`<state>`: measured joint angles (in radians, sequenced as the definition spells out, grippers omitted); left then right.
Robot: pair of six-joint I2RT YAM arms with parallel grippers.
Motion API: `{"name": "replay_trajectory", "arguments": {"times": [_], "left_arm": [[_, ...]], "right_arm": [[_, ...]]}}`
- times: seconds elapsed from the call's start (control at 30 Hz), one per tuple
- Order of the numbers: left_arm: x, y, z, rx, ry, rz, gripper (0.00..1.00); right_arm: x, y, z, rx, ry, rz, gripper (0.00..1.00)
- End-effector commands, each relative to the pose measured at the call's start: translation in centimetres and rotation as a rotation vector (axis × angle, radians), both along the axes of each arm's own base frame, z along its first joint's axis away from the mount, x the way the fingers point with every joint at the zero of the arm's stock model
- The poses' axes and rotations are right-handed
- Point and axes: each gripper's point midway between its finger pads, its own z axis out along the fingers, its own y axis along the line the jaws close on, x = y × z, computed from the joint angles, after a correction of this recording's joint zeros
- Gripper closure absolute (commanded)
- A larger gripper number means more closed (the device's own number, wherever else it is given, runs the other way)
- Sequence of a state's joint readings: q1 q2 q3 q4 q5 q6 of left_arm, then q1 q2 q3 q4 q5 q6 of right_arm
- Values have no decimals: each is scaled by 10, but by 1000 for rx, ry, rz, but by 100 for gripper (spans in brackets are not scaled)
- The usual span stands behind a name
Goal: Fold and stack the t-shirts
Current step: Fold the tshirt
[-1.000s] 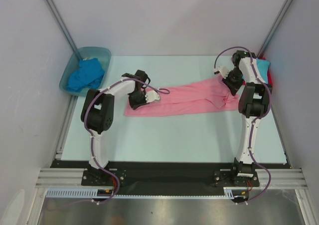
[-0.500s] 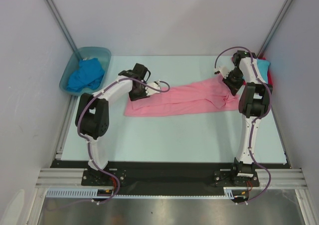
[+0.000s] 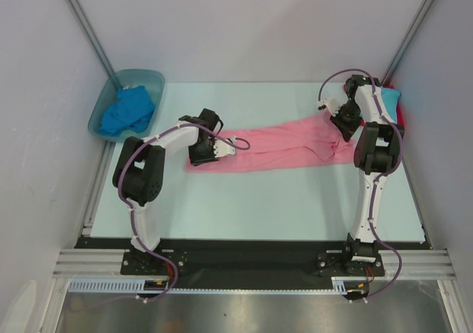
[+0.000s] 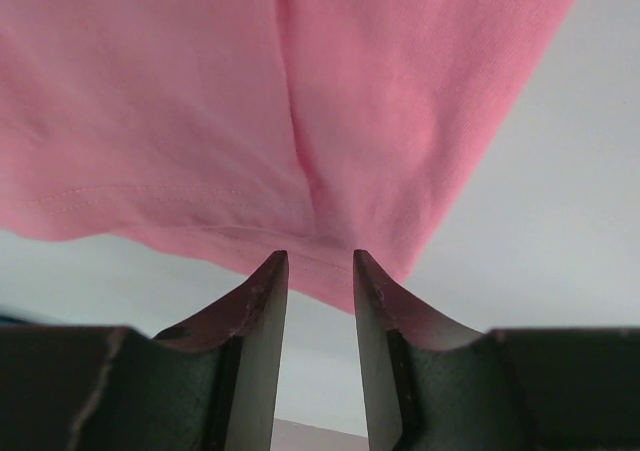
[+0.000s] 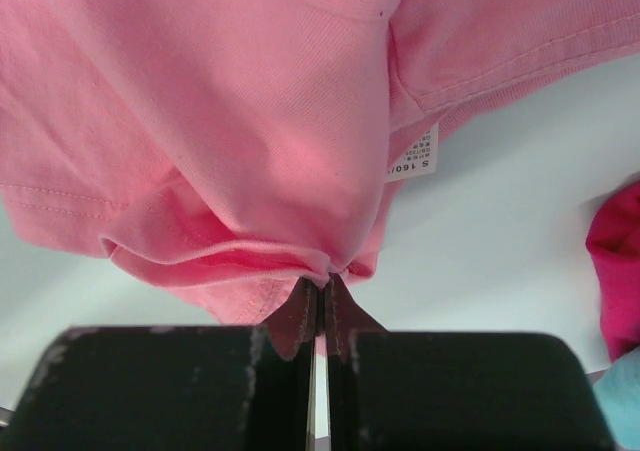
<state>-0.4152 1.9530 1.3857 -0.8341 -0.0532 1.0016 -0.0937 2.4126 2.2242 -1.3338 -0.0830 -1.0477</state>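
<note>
Your left end effector (image 4: 312,271) stands slightly parted and empty at the hem of the pink t-shirt (image 3: 284,147), which lies stretched across the desk (image 3: 259,200). Your right end effector (image 5: 320,283) pinches the shirt's bunched other end.

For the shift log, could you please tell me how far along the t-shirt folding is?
Done: the pink t-shirt lies as a long narrow strip, apparently folded lengthwise; a turquoise t-shirt and red t-shirt sit far right. In hand: the right end effector is shut on its right end; the left end effector is open at its left hem. Left: crosswise folds, stacking, and the blue t-shirt in the tub.
</note>
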Motion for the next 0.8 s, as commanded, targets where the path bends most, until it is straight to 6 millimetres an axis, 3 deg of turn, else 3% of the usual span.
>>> {"name": "replay_trajectory", "arguments": {"times": [0.0, 0.5, 0.77], "left_arm": [[12, -10, 4, -27, -47, -16, 62], [25, -22, 8, -54, -76, -15, 63], [28, -24, 0, -52, -63, -17, 65]], "right_arm": [[-22, 2, 19, 2, 74, -3, 100], [-20, 4, 17, 1, 74, -8, 100], [-15, 6, 18, -3, 58, 0, 100]]}}
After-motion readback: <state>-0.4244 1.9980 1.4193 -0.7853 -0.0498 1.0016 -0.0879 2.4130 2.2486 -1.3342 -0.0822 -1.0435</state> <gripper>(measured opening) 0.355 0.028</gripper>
